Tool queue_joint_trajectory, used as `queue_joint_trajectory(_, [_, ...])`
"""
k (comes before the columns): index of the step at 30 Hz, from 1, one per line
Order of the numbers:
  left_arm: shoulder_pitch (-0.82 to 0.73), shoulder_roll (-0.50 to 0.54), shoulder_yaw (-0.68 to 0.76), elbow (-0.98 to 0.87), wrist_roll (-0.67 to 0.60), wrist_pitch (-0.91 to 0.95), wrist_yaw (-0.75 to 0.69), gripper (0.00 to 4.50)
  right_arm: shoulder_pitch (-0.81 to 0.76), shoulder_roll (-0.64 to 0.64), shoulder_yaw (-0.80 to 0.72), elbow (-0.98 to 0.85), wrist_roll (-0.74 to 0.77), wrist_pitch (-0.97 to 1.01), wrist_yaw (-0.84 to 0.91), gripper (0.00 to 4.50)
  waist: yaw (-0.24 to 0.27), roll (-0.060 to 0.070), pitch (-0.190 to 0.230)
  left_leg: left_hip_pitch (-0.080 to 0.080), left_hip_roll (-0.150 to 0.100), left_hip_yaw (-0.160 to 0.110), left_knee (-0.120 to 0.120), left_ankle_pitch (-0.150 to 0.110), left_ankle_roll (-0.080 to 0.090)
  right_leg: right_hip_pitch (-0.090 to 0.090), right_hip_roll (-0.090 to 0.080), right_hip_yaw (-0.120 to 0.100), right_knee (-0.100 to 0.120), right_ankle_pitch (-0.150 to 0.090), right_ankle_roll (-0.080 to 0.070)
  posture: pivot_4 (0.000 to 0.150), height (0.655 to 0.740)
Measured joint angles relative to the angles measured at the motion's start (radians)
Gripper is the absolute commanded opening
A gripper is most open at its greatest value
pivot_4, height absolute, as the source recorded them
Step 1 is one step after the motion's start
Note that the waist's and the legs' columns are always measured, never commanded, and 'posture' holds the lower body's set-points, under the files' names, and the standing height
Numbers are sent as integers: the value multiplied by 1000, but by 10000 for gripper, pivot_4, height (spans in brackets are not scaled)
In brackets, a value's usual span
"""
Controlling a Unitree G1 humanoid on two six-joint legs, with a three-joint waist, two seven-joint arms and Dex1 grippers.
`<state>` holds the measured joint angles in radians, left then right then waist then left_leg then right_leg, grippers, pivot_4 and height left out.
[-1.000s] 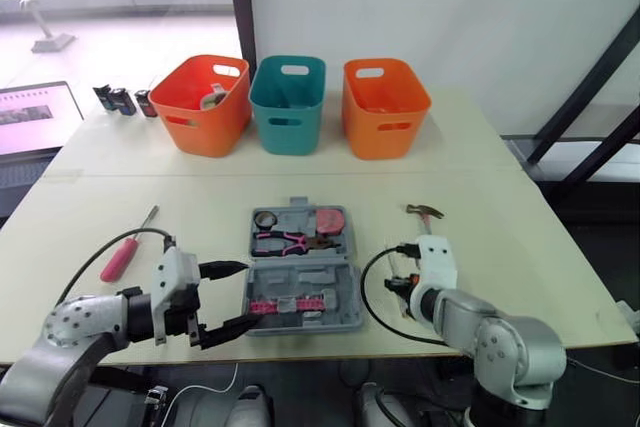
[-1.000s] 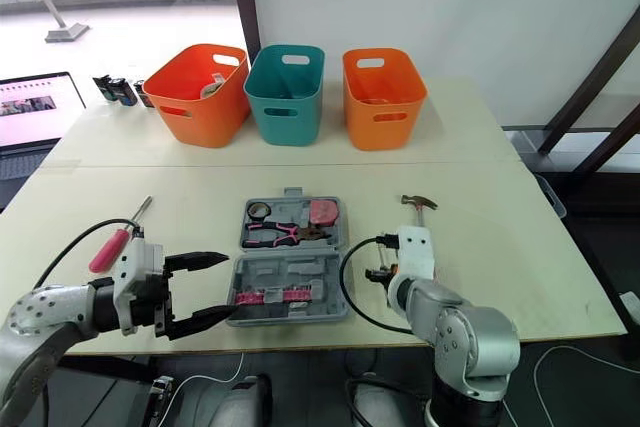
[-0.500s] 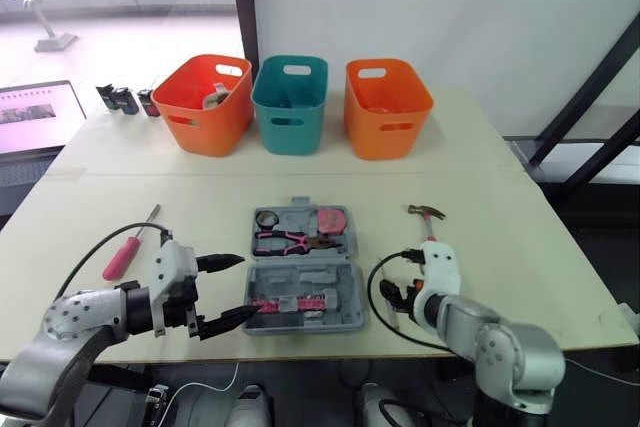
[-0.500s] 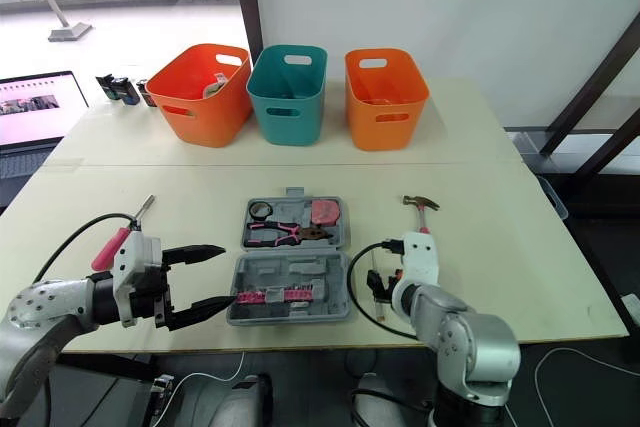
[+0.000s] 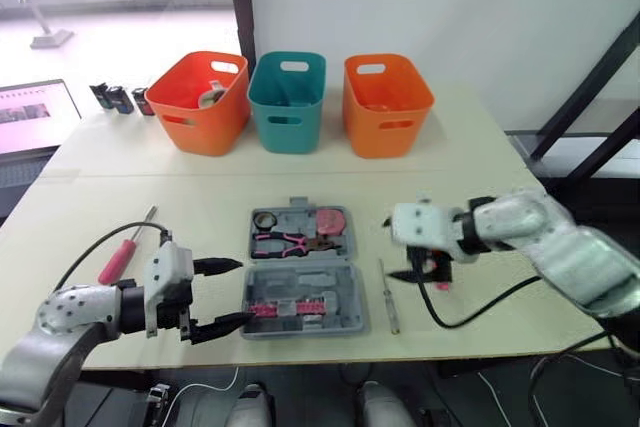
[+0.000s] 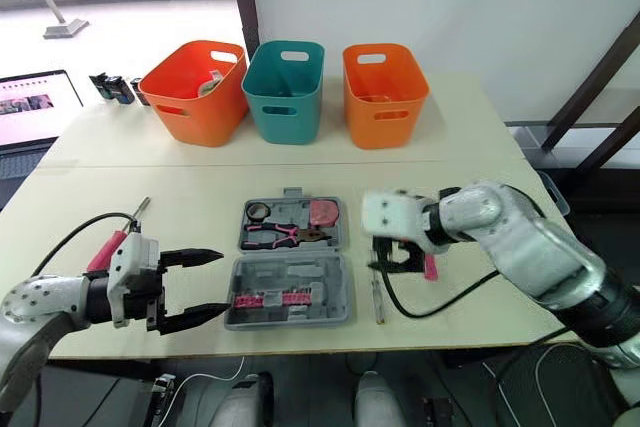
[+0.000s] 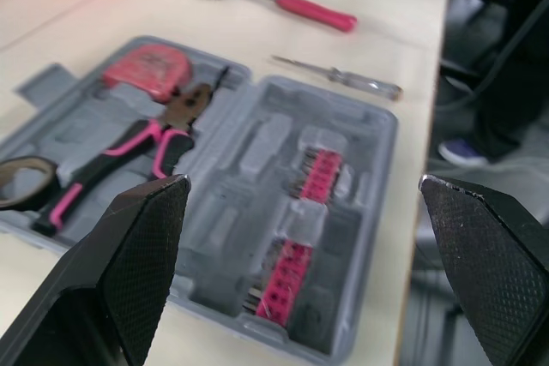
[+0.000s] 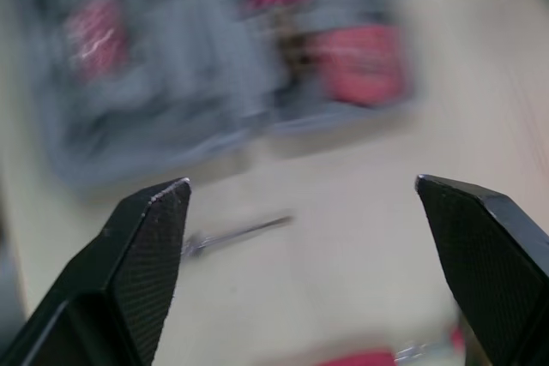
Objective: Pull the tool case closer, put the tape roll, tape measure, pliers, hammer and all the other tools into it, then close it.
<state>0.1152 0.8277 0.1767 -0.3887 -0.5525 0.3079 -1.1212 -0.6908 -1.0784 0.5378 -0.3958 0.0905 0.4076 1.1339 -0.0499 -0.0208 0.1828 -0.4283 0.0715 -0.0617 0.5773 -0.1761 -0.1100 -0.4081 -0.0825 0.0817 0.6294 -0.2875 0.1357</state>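
The grey tool case (image 5: pixel 303 269) lies open mid-table, holding the tape roll (image 5: pixel 265 219), pliers (image 5: pixel 285 241), red tape measure (image 5: pixel 329 219) and pink bits (image 5: pixel 290 306). My left gripper (image 5: pixel 222 297) is open, low beside the case's front left corner. My right gripper (image 5: pixel 428 267) is open and empty, hovering right of the case over the pink-handled hammer (image 7: pixel 300 8), which it mostly hides. A thin screwdriver (image 5: pixel 388 299) lies on the table between the case and the hammer. A pink-handled screwdriver (image 5: pixel 122 255) lies far left.
Two orange bins (image 5: pixel 200 102) (image 5: pixel 385 104) and a teal bin (image 5: pixel 287 102) stand in a row at the back. A laptop (image 5: pixel 35 117) and small black items (image 5: pixel 120 99) sit at the far left. My right arm's black cable (image 5: pixel 470 312) loops over the table.
My right gripper opened, leaving the thin screwdriver on the table, and swung from the front edge up and back over the hammer. The left arm held still.
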Motion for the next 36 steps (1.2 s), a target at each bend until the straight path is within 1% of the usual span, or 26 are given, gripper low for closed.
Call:
queue_joint_trajectory(1, [-6,3,-1,6,0,-7,-12,45000,-36,7,54,56,-78,-183,65,44230,-3,0,1,0,0,0,0,0,0,0,0,0,1,0,0,1500,7400])
queue_joint_trajectory(2, [-9,7,-1,8,1,-11,-19,45000,-60,16,88,95,-134,-317,105,44230,-4,0,1,0,0,0,0,0,0,0,0,0,1,0,0,1500,7400])
queue_joint_trajectory(5, [-24,10,-4,22,3,-12,-28,45000,-120,80,182,249,-305,-711,171,44230,-8,-1,1,1,0,0,1,1,-1,1,0,0,1,1,-1,1500,7400])
queue_joint_trajectory(7, [-33,10,-5,24,6,-12,-28,45000,-131,128,227,343,-375,-874,186,44230,-7,-1,1,1,0,0,2,1,-1,1,0,0,2,1,-1,1500,7400])
queue_joint_trajectory(11, [-33,9,-3,23,9,-11,-18,45000,-167,201,278,519,-513,-1064,179,44230,-4,-1,2,2,0,-1,2,1,-2,2,0,0,3,1,-1,1500,7400])
queue_joint_trajectory(15, [-24,5,-1,12,8,-10,0,45000,-225,276,284,660,-639,-1156,138,44230,-6,0,2,3,0,-1,2,3,-5,2,0,0,5,2,-2,1500,7400])
queue_joint_trajectory(19, [0,-3,3,-17,3,-8,14,45000,-242,326,293,736,-705,-1205,125,44230,0,0,2,3,0,-1,1,3,-5,2,0,0,5,2,-1,1500,7400])
queue_joint_trajectory(22, [8,-4,3,-26,1,-8,21,45000,-246,356,303,753,-735,-1229,132,44230,5,0,2,3,0,-1,1,4,-6,2,1,0,6,2,-1,1500,7400])
queue_joint_trajectory(30, [16,-15,3,-27,1,-9,48,45000,-244,363,305,754,-780,-1240,145,44230,7,0,2,5,0,-2,3,5,-7,6,1,-1,6,2,-3,1500,7400])
queue_joint_trajectory(36, [28,-23,3,-27,1,-12,57,45000,-237,366,296,769,-788,-1226,140,44230,7,-1,1,13,0,-2,3,5,-7,13,1,-1,6,2,-3,1500,7400])
